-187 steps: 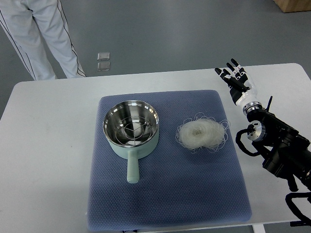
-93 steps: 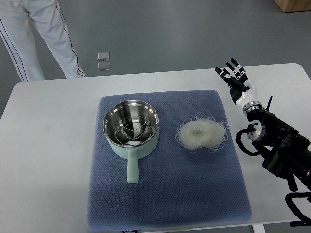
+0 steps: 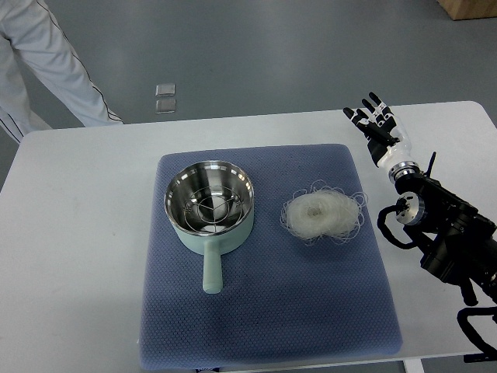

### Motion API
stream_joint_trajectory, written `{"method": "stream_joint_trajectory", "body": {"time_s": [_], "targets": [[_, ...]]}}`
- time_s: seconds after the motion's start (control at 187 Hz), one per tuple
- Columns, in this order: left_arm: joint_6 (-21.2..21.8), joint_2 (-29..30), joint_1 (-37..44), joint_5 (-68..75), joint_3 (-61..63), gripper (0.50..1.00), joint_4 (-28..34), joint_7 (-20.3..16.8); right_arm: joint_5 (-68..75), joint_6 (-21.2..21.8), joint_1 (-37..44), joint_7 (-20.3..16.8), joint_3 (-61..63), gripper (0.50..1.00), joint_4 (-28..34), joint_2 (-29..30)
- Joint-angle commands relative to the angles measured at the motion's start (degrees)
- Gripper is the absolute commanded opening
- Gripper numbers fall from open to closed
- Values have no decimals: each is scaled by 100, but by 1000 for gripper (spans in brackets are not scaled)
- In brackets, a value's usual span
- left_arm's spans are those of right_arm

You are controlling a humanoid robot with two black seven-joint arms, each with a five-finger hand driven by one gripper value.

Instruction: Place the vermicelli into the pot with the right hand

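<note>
While the vermicelli point(image 3: 322, 215) is lying on the mat, nothing is done. The right hand point(image 3: 376, 124) is hovering spread, holding nothing; the pot point(image 3: 210, 203) is sitting empty.

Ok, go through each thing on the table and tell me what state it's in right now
pot: upright on the blue mat, no lid, no vermicelli inside, handle toward the robot
vermicelli: loose nest on the mat, right of the pot, untouched
right hand: open, holding nothing, over the table's far right part

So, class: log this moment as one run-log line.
stage: before grasp | right hand: open, over table's far right, holding nothing | vermicelli: on mat, right of pot | pot: no vermicelli inside
</note>
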Motion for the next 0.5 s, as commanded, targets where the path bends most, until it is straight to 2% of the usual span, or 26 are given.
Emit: {"method": "stream_joint_trajectory", "body": {"time_s": [0.0, 0.134, 0.295, 0.413, 0.493], "targets": [[-1, 0, 0, -1, 8, 1000, -4, 0, -10, 0, -2, -1, 9, 930, 17, -59], [-1, 0, 0, -1, 0, 1000, -4, 0, -27, 9, 16, 8, 0, 930, 35, -94], [-1, 0, 0, -1, 0, 1000, -4, 0, -115, 9, 139, -1, -123, 930, 307, -410], [8, 0, 0, -1, 0, 1000, -4, 0, -924, 35, 192, 8, -395, 928, 606, -709], [-1, 0, 0, -1, 0, 1000, -4, 0, -1617, 35, 201, 43, -439, 928, 1098, -902]]}}
